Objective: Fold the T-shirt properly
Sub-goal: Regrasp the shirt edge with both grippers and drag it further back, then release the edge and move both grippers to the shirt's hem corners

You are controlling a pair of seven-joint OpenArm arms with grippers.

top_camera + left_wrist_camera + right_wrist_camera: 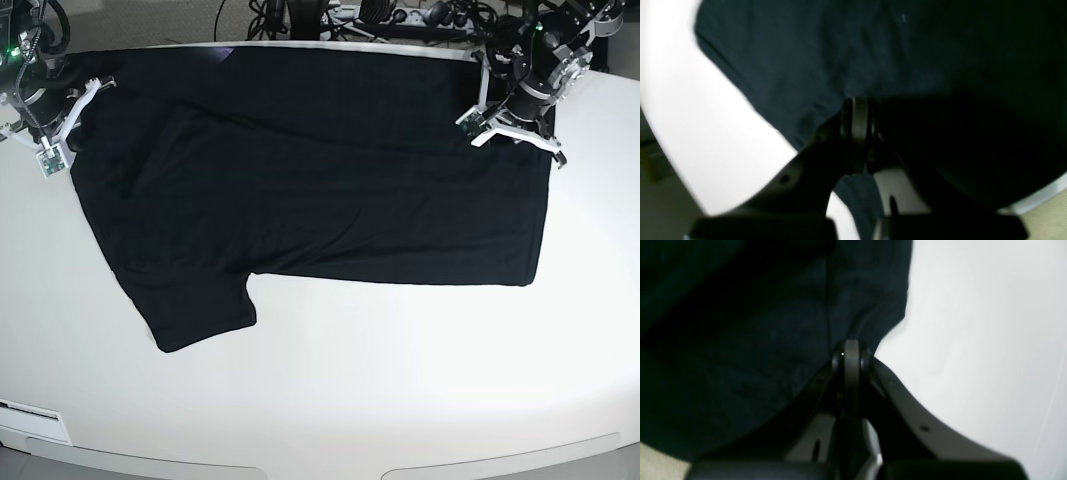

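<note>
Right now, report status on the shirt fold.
Left pincer shut, empty, above large black cloth T-shirt; right pincer shut and empty too. T-shirt spread on the white table, plain side up, one sleeve out. Nothing in the way.

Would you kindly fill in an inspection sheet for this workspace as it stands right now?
Surface: white table, bare in front.
Job's things: black T-shirt spread plain side up, one sleeve toward the front edge.
Clutter: nothing seen.
Grippers: left gripper and right gripper each shut and empty, above the T-shirt's opposite far corners.
Cables: dark bundle behind the table.
Surroundings: grey floor strip beyond the front edge.
</note>
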